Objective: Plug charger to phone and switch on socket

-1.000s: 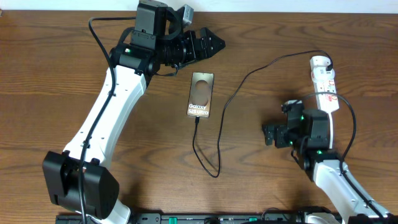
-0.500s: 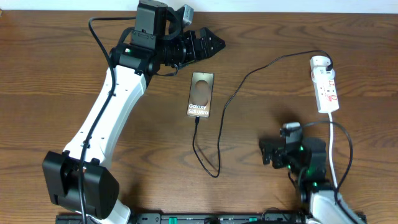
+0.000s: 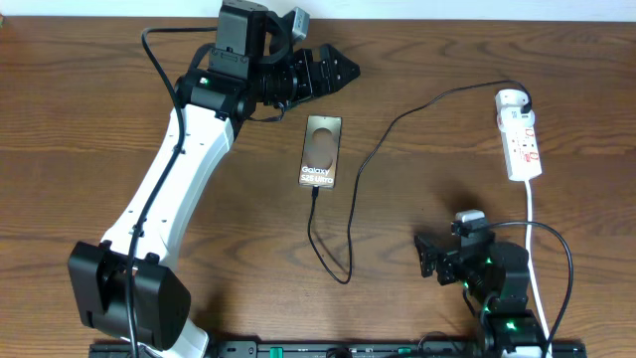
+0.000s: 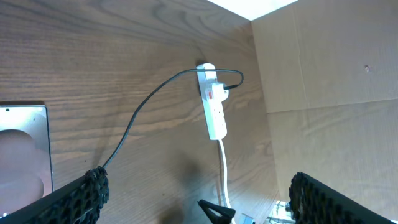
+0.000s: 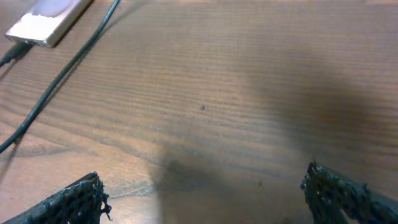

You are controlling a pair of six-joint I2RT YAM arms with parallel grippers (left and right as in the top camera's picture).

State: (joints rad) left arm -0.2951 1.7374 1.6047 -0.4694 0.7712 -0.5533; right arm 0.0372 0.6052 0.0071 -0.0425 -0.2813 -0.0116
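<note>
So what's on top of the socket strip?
The charger's white adapter sits on the socket strip's far end, black cable trailing off; what lies beneath it is hidden.

The phone (image 3: pixel 322 152) lies left of the socket (image 3: pixel 520 139), well apart, the charger (image 3: pixel 383 134) running between them.

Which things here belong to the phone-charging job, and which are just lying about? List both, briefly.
Part of the job:
- phone
- charger cable
- power strip

Not part of it:
- wooden table
- cardboard panel past the table's edge
</note>
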